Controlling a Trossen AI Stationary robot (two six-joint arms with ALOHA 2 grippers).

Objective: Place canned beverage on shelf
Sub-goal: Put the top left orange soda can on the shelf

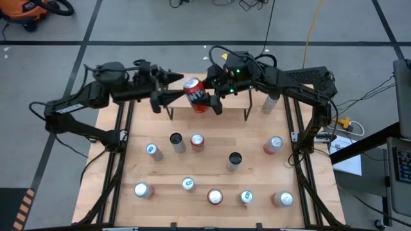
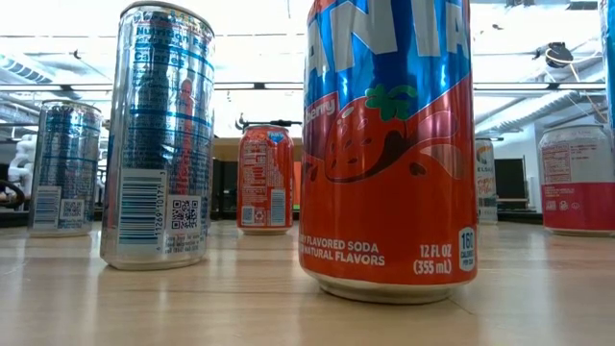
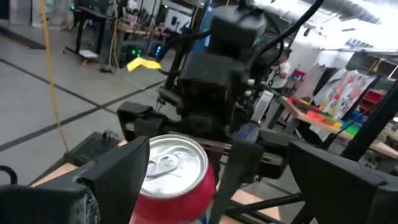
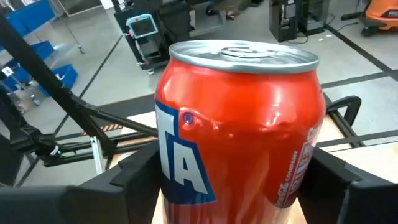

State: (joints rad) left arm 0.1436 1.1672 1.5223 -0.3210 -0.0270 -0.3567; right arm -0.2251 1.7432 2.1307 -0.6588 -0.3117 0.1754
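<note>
A red soda can with a blue-and-white label is over the left part of the shelf, a low rack with a light wooden top on thin black legs at the table's far edge. My right gripper comes from the right and is shut on the can. My left gripper comes from the left and is open. In the left wrist view the can's silver top sits between my left gripper's fingers, close beside one finger; I cannot tell whether it touches. My right gripper pinches the can's lower side wall between its two fingers, one on each side. The fingers come roughly level from the table's right side. The can stands nearly upright, top up; it is held up clear of the shelf.
Several cans stand on the tabletop nearer the front, among them a silver one, a red one, a dark one and a red one. A slim can stands right of the shelf. A red can stands large in the low view.
</note>
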